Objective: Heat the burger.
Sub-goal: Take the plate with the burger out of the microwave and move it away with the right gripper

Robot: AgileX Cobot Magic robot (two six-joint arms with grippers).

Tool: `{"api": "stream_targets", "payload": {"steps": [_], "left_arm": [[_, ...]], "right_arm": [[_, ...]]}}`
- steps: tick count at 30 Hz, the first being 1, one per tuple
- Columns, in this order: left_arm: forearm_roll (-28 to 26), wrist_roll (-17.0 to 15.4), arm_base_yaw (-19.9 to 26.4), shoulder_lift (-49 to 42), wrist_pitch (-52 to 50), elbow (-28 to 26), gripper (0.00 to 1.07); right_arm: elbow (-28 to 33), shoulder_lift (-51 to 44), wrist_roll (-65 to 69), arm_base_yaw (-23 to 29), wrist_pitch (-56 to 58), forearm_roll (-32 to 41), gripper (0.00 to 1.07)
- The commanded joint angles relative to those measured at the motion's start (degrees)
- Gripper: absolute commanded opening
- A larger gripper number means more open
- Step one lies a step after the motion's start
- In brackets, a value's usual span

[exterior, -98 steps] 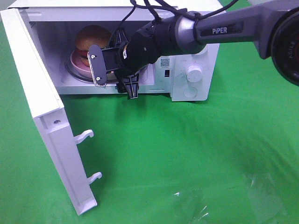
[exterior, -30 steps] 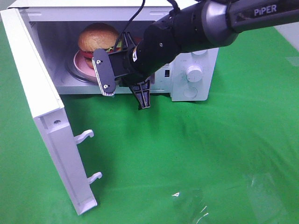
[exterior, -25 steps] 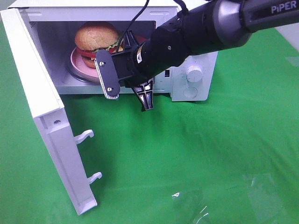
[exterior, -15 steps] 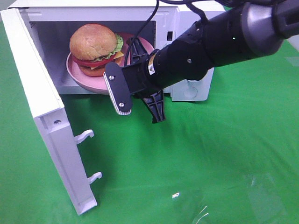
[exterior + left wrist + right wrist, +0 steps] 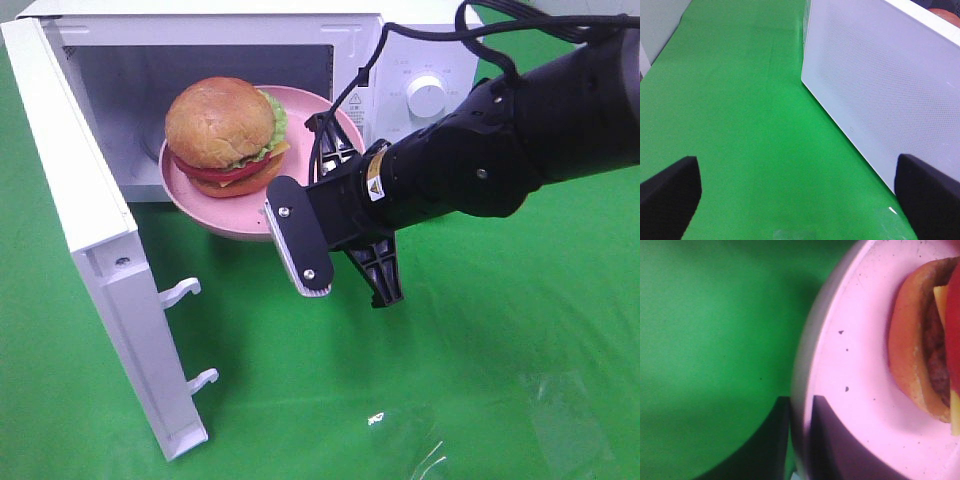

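Clearly the burger point(image 5: 222, 130), with its golden-brown domed bun, green lettuce, red tomato and yellow cheese, is a soft, loosely stacked thing: I judge it light but easy to crush or topple, its layers free to slide on each other. It is better not pinched directly. The round pink plate point(image 5: 345, 125) under it looks stiff and smooth, so the rim is the sensible place to take hold, and that is where the right pincer point(image 5: 800, 435) is clamped, its two dark fingers point(image 5: 774, 427) closed on the plate's edge with the bun point(image 5: 910, 345) just beside them. A one-sided rim grip leaves the plate free to tip, so it wants to be carried level and slowly, since the burger only rests on it.

The left pincer point(image 5: 790, 195) stands wide apart and empty over the green cloth worktop point(image 5: 740, 100), beside the outside of the white microwave door point(image 5: 875, 85).

Compared with half a second ago, the plate and burger have come further out of the white microwave point(image 5: 230, 30) cavity, now hanging at its near opening and partly over the door sill, towards the right. The right arm has drawn back to the right and nearer, uncovering the round white control knob point(image 5: 427, 97).
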Motion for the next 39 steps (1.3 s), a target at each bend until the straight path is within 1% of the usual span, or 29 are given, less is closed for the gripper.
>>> {"api": "stream_targets", "payload": {"steps": [1, 4, 8, 13, 24, 28, 31, 32, 33, 35, 39], "left_arm": [[-0.06, -0.06, 0.06, -1.09, -0.4, 0.11, 0.98], [-0.06, -0.06, 0.06, -1.09, -0.4, 0.11, 0.98], [-0.06, -0.06, 0.06, -1.09, -0.4, 0.11, 0.98], [-0.06, -0.06, 0.06, -1.09, -0.4, 0.11, 0.98], [-0.06, -0.06, 0.06, -1.09, -0.4, 0.11, 0.98], [-0.06, -0.06, 0.06, -1.09, -0.4, 0.11, 0.98], [-0.06, -0.06, 0.06, -1.09, -0.4, 0.11, 0.98], [-0.06, -0.06, 0.06, -1.09, -0.4, 0.11, 0.98], [-0.06, -0.06, 0.06, -1.09, -0.4, 0.11, 0.98], [-0.06, -0.06, 0.06, -1.09, -0.4, 0.11, 0.98], [-0.06, -0.06, 0.06, -1.09, -0.4, 0.11, 0.98]], "right_arm": [[2.23, -3.78, 1.89, -0.8, -2.86, 1.72, 0.0], [3.67, -4.87, 1.95, -0.74, -2.75, 1.72, 0.0], [7.22, -7.45, 1.95, 0.92, -2.69, 2.52, 0.0], [9.63, -9.4, 1.95, 2.58, -2.58, 4.13, 0.0], [13.69, -14.32, 1.95, 2.58, -0.52, 4.76, 0.0], [17.07, -18.33, 2.12, 2.58, 0.0, 4.76, 0.0], [17.59, -19.14, 2.12, 2.58, 0.0, 4.76, 0.0], [18.79, -20.57, 2.18, 2.58, 0.0, 4.76, 0.0], [18.79, -20.57, 2.18, 2.58, 0.0, 4.76, 0.0], [21.37, -23.55, 3.32, 2.58, 1.03, 4.76, 0.0], [22.92, -25.95, 5.16, 2.58, 1.89, 4.64, 0.0]]}}
